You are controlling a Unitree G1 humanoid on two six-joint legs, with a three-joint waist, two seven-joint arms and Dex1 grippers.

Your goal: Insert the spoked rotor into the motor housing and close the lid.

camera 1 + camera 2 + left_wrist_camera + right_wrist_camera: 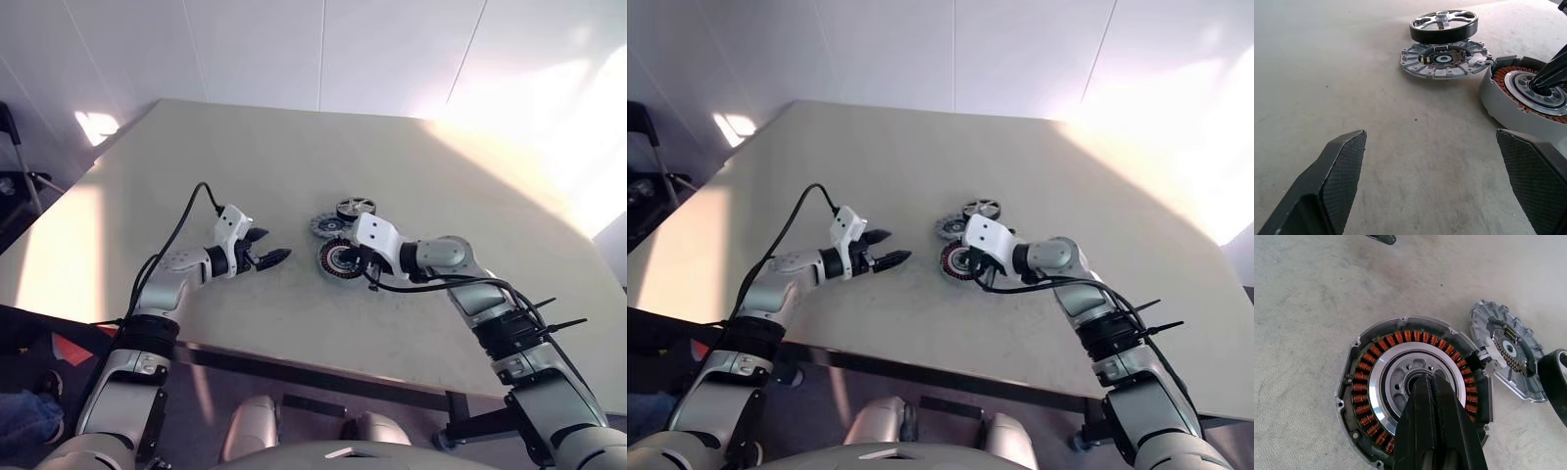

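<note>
text: none legible — labels: none — numbers: none

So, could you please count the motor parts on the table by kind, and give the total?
Spoked rotor: 1
Lid: 1
Motor housing: 1
Total: 3 parts on the table

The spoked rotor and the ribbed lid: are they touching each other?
Cannot tell. In the left wrist view the spoked rotor sits right behind the lid, their edges overlapping in the picture, so neither contact nor gap shows plainly.
</note>
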